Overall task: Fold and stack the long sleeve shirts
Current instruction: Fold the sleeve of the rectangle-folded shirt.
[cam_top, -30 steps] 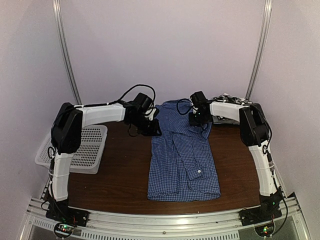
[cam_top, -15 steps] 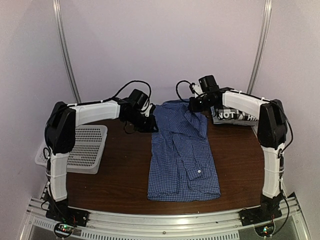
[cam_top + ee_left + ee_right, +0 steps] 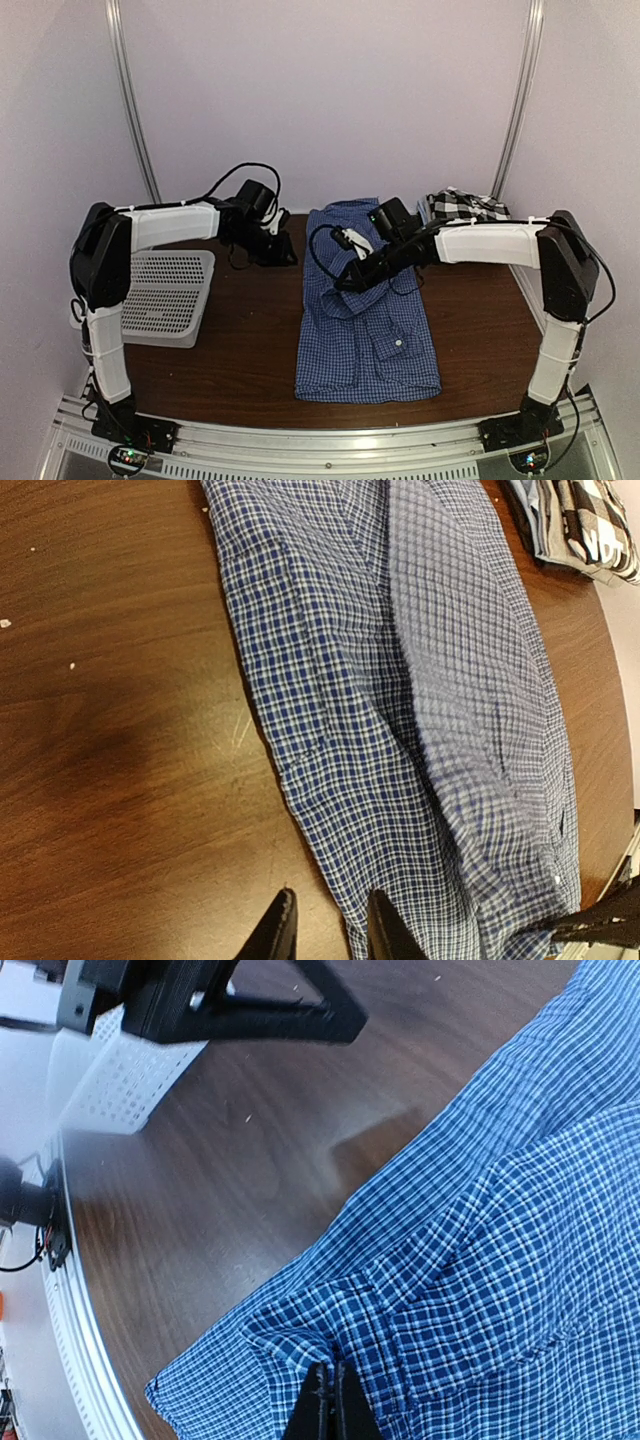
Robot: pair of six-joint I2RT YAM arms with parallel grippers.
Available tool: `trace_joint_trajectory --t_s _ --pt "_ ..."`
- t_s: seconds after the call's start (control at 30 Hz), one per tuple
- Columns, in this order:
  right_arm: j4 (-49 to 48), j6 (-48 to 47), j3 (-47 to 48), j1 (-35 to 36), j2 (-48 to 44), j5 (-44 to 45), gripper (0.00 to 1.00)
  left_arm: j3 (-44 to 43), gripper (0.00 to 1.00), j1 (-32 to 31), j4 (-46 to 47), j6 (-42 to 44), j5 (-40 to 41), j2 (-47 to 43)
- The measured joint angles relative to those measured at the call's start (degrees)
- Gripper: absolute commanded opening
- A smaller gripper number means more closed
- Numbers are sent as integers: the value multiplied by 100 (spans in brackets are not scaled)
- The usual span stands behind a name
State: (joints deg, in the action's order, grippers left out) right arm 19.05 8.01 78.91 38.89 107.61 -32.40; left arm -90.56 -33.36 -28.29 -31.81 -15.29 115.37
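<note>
Right wrist shows the right gripper (image 3: 330,1380) clamped on the blue shirt (image 3: 500,1260), the left gripper (image 3: 330,910) slightly apart, empty

Soft even light; table (image 3: 230,1150) sheen; wrist-view edges blurred.

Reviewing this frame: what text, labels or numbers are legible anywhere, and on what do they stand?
Black-and-white checked shirt: white lettering, only a cropped fragment in the left wrist view, too partial to read.
Blue checked shirt: no text.
White mesh basket: no text.
</note>
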Motion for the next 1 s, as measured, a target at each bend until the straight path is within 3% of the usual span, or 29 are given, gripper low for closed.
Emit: trace_joint_trajectory --t_s 0.43,0.87,1.0 --pt "-494 319 -820 654 -155 -256 0 348 25 0 168 2 -83 -63" --pt "-721 531 -955 964 -157 -269 0 595 25 0 319 0 -192 -210" --pt "-721 577 -1073 992 -157 -267 26 680 26 0 415 0 -269 -232"
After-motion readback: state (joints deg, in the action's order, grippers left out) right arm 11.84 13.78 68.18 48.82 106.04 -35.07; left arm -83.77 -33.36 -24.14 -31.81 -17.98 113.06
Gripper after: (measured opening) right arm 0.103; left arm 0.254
